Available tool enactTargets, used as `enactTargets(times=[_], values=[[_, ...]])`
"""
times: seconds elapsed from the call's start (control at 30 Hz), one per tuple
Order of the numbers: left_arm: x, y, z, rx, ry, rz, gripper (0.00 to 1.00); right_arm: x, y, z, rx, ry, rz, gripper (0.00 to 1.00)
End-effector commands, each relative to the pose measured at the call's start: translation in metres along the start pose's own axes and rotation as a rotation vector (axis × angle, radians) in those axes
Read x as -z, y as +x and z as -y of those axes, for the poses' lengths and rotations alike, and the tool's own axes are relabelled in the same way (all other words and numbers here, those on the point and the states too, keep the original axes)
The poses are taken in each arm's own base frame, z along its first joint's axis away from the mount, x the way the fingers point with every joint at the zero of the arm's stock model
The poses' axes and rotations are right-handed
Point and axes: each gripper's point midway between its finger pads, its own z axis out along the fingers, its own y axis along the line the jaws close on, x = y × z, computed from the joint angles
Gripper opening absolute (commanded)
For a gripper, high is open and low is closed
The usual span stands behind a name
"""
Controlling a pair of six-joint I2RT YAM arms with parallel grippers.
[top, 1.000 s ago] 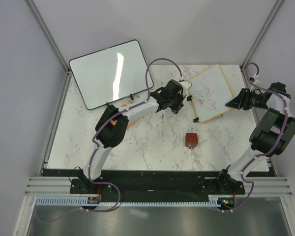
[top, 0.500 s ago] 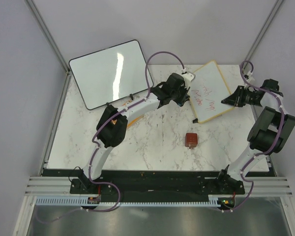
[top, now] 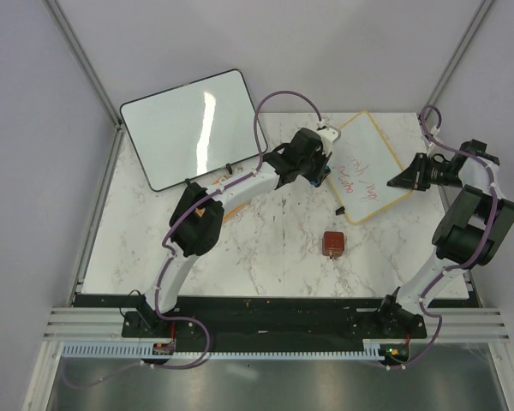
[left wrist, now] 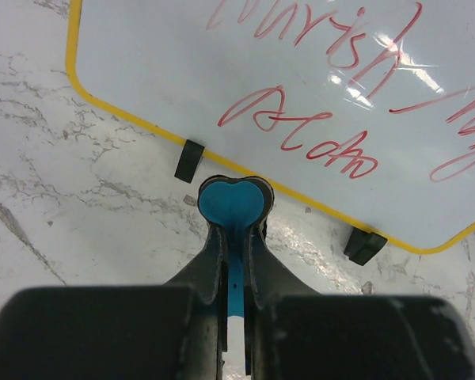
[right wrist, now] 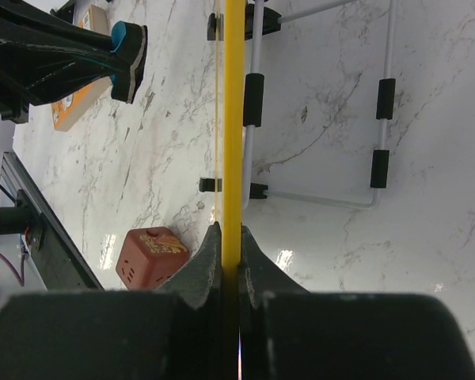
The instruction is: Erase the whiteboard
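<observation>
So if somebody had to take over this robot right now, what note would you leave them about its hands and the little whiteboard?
Left hand: shut on the blue eraser, whose tip is close to the lower frame of the whiteboard.
Right hand: shut on the whiteboard's yellow side edge, holding it.
Whiteboard: propped upright at the far right of the table, with red writing across its face.
Done: both grips are taken.
Left to do: wipe off the writing; none of it looks erased.
</observation>
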Motion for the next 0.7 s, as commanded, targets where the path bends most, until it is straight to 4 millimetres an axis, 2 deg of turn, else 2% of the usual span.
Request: enactTargets(times=[0.0, 0.07, 0.1, 0.17, 0.2, 0.23, 0.27, 0.37, 0.67], values=[[0.004, -0.043, 0.021, 0.021, 0.061, 0.121, 0.02, -0.004, 0.016, 0.035, 0.096, 0.116, -0.130, 0.00], [0.001, -0.046, 0.025, 0.022, 0.074, 0.134, 0.02, -0.004, 0.015, 0.037, 0.086, 0.127, -0.138, 0.00], [0.001, -0.056, 0.030, 0.034, 0.077, 0.162, 0.02, -0.002, 0.012, 0.039, 0.074, 0.136, -0.134, 0.00], [-0.010, -0.053, 0.034, 0.042, 0.082, 0.164, 0.02, -0.003, 0.009, 0.040, 0.063, 0.138, -0.134, 0.00], [-0.010, -0.067, 0.041, 0.039, 0.090, 0.196, 0.02, -0.003, 0.009, 0.040, 0.052, 0.139, -0.135, 0.00], [-0.023, -0.057, 0.039, 0.040, 0.077, 0.180, 0.02, -0.003, 0.009, 0.040, 0.050, 0.139, -0.135, 0.00], [-0.023, -0.068, 0.040, 0.044, 0.079, 0.205, 0.02, -0.005, 0.011, 0.038, 0.046, 0.133, -0.139, 0.00], [-0.038, -0.061, 0.038, 0.078, 0.067, 0.196, 0.02, -0.008, 0.016, 0.035, 0.053, 0.132, -0.156, 0.00], [-0.061, -0.054, 0.035, 0.140, 0.058, 0.238, 0.02, -0.007, 0.019, 0.019, 0.145, 0.113, -0.166, 0.00]])
